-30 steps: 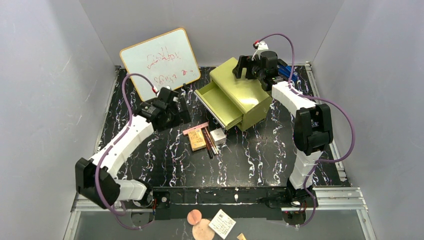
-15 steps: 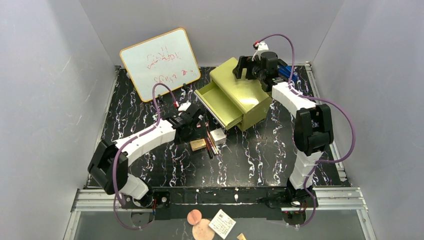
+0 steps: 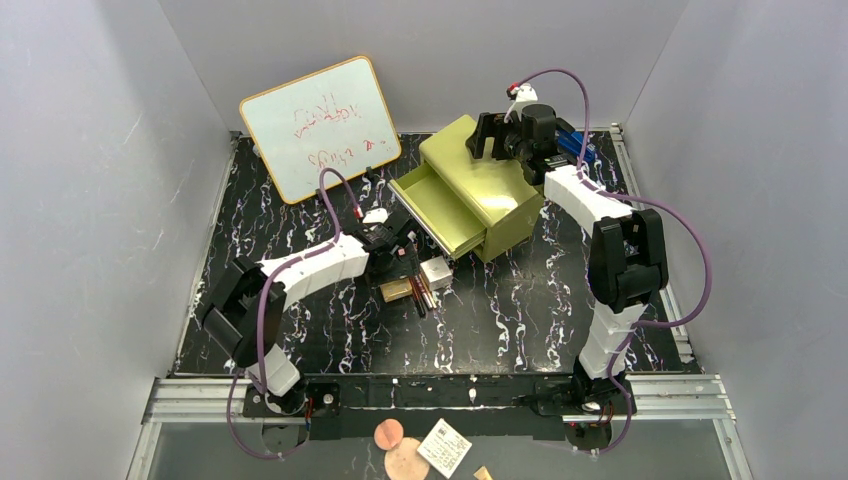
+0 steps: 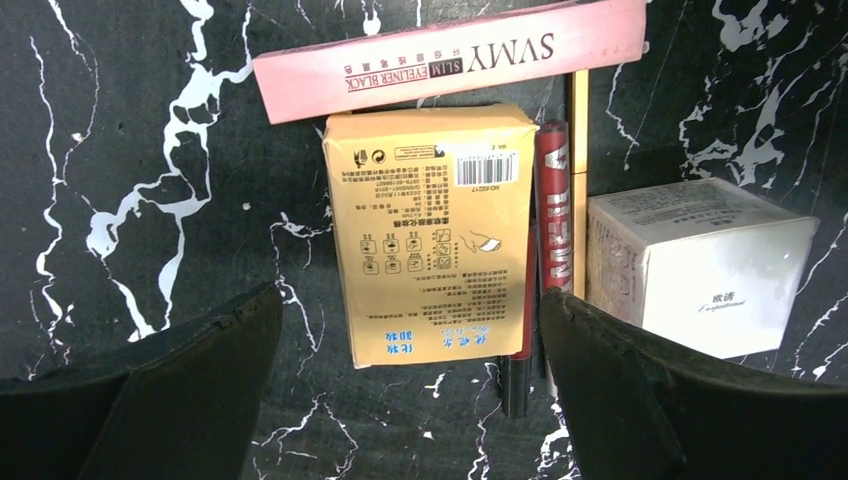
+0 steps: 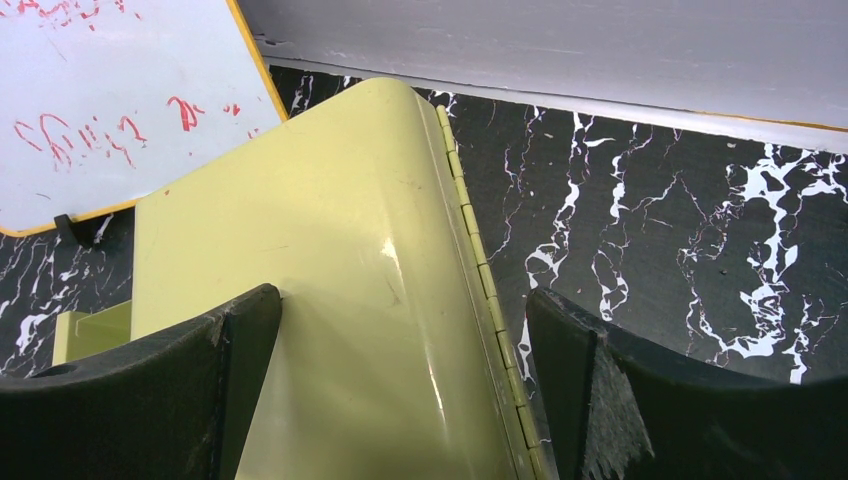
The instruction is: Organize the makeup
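left arm (image 3: 300, 272): white shell links, black housings at joints. right arm (image 3: 612, 250): same white-and-black build, large black block mid-arm. thin purple cable (image 3: 263, 320) runs along left arm, looping free near wrist. second purple cable (image 3: 556, 70) arcs off right arm, red-tipped white plug at wrist end. left gripper (image 4: 410, 310): fingers (image 4: 180, 390) matte black, wedge-shaped, rough-edged. right gripper (image 5: 402, 305): fingers (image 5: 650, 400) same black, scuffed.

Glossy drawer chest (image 5: 320, 280), matt cardboard palette (image 4: 430, 230)
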